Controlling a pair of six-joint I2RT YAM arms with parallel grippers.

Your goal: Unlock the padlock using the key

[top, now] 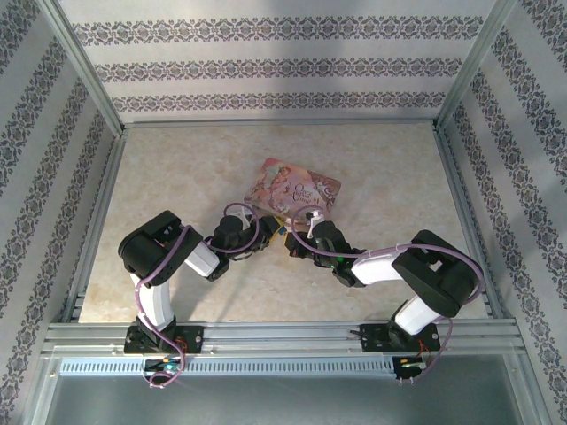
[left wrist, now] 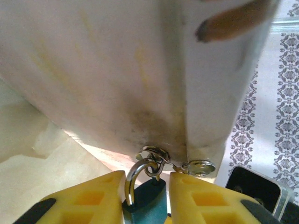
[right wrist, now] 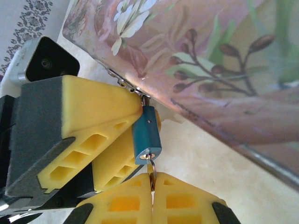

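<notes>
Blue padlock (right wrist: 146,135), judged light and slick, hangs at the box (right wrist: 210,70) edge; my left gripper (left wrist: 147,189) clamps its body, my right gripper (right wrist: 152,183) pinches the thin key (right wrist: 151,168) by its head.

Legible text, pink box (top: 292,188) lettering reads "Once Upon a Time"

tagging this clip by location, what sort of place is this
Probably a lab robot test cell: wallpaper-patterned panels in a metal frame box in a marble-look tabletop, with the left arm and right arm bolted to the near rail.
</notes>
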